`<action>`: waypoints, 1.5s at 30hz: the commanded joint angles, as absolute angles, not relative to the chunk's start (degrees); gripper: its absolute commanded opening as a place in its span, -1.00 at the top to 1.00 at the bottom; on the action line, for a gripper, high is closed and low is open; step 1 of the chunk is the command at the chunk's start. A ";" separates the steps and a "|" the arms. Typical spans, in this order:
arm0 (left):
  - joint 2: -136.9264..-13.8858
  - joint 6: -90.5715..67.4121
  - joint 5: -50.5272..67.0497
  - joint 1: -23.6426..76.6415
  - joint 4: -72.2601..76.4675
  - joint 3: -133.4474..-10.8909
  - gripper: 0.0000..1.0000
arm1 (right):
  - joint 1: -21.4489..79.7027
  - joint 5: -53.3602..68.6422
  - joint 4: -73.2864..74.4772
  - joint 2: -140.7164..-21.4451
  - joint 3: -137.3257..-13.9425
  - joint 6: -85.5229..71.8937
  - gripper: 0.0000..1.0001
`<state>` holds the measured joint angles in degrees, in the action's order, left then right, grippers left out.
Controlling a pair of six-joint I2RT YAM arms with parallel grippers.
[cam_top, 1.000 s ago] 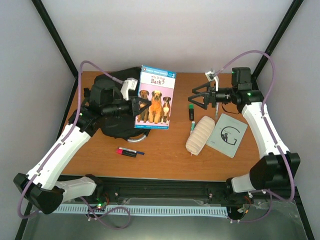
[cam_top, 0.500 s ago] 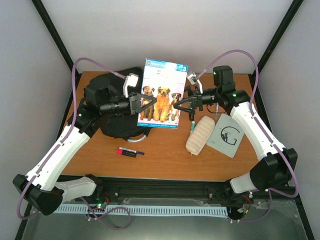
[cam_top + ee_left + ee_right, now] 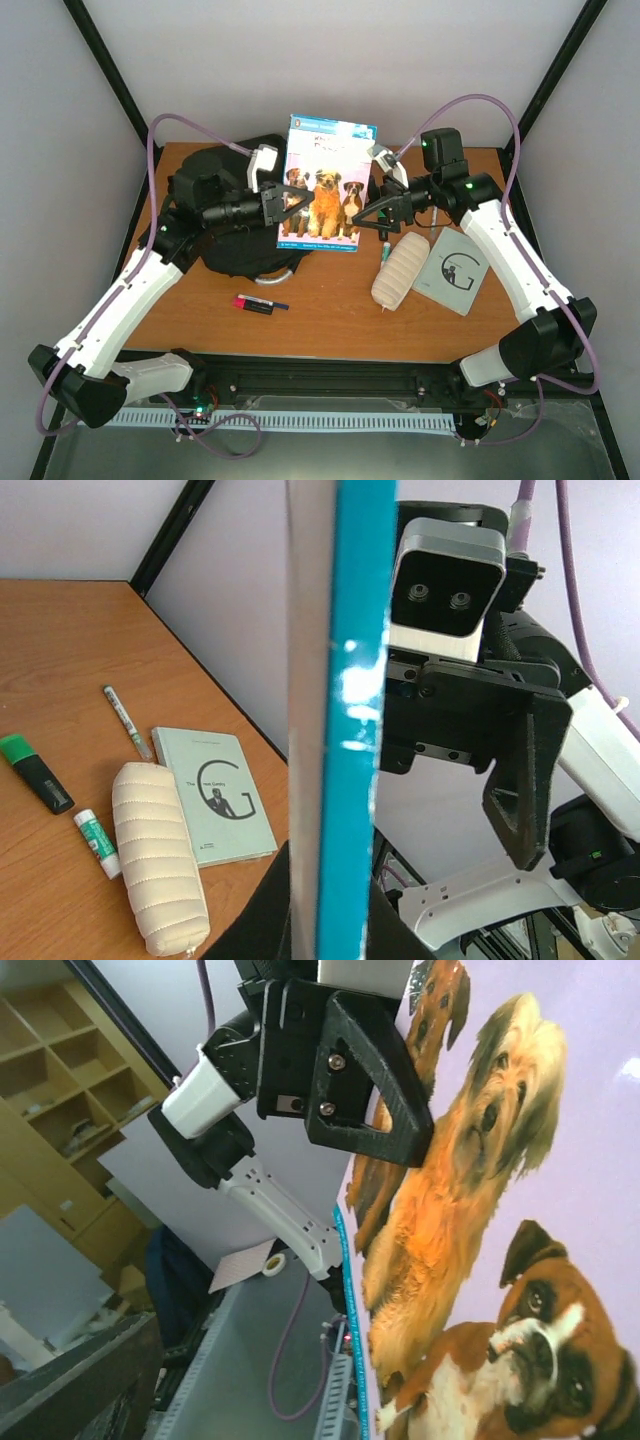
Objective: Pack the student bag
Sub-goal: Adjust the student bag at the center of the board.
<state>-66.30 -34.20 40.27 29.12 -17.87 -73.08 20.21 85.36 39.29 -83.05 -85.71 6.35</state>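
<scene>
Two arms meet above the middle of the table (image 3: 330,312). Farthest left, the student bag (image 3: 232,256) lies slumped on the back-left part of the tabletop, partly hidden under the left arm. I cannot tell from here whether its mouth is unzipped.

It looks like soft black fabric, so I expect it to be light but floppy: it will sag, fold over its own opening and slide on the smooth wood rather than stay put. The firmer places to take hold are probably the zip edge or the pale loop (image 3: 289,268) at its near side, not the loose middle panel.

Just right of the bag, the left gripper (image 3: 297,205) is clamped on the left edge of the dog book (image 3: 327,150), holding it up off the table. At the book's right edge the right gripper (image 3: 370,214) stands with its jaws spread and grips nothing — whether it touches the cover I cannot tell.

Further right on the table lie the cream pouch (image 3: 399,270) and a grey booklet (image 3: 455,270), both well apart from the bag.
</scene>
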 commanded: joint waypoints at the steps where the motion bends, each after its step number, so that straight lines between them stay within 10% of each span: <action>1: -66.42 -32.63 36.88 28.87 -16.12 -73.01 0.98 | 20.83 90.32 44.11 -81.21 -87.74 8.74 -0.78; 20: -65.68 -35.45 32.51 28.83 -12.40 -68.63 0.94 | 20.81 71.01 20.36 -74.51 -82.22 -17.57 0.04; 30: -65.78 -35.20 33.21 28.83 -12.25 -67.14 0.62 | 20.46 65.64 19.72 -76.39 -82.14 -19.01 0.94; 39: -66.28 -31.46 22.55 28.83 -21.80 -67.89 -0.47 | 15.47 56.96 23.21 -76.98 -78.24 -10.73 0.94; 45: -68.07 -28.84 -0.42 28.33 -35.21 -69.67 -0.81 | 13.63 44.73 23.48 -73.47 -67.65 3.32 0.94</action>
